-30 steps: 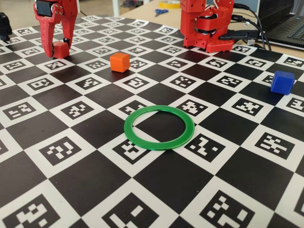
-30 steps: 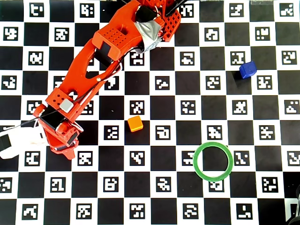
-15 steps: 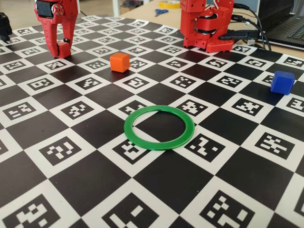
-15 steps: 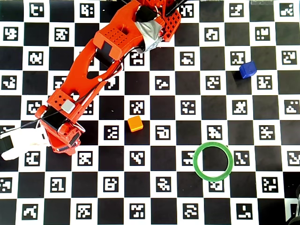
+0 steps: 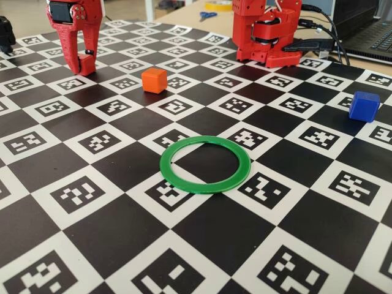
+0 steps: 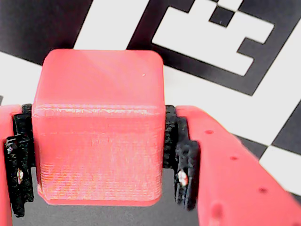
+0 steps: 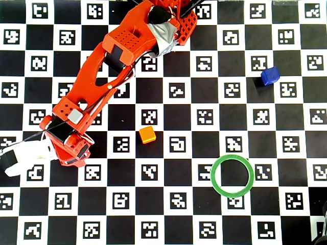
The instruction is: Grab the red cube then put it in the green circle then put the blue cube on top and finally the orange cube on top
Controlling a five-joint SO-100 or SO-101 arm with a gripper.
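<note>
Gripper point(image 5: 78, 63) is at the far left of the checkered board point(image 5: 122, 233) in the fixed view, fingers pinched tight on the red cube point(image 6: 99, 127); wrist view shows the cube filling the gap, black pads point(image 6: 186, 174) pressed against both sides. In the fixed view the cube point(image 5: 84, 63) sits low btwn the finger tips, but can't tell if it's touching the board or just off it. Orange cube point(image 5: 154, 80) is near it, to the right, on a black square, not touching anything. Green circle point(image 5: 184, 181) lies flat nearer the camera, approx mid-board, nothing inside it. Blue cube point(image 5: 364, 106) is well apart, at the right edge. In the overhead view the arm point(image 7: 102, 76) stretches diagonally from top centre down to the left, w/ the gripper point(image 7: 71, 153) well apart from the ring point(image 7: 232, 193).
</note>
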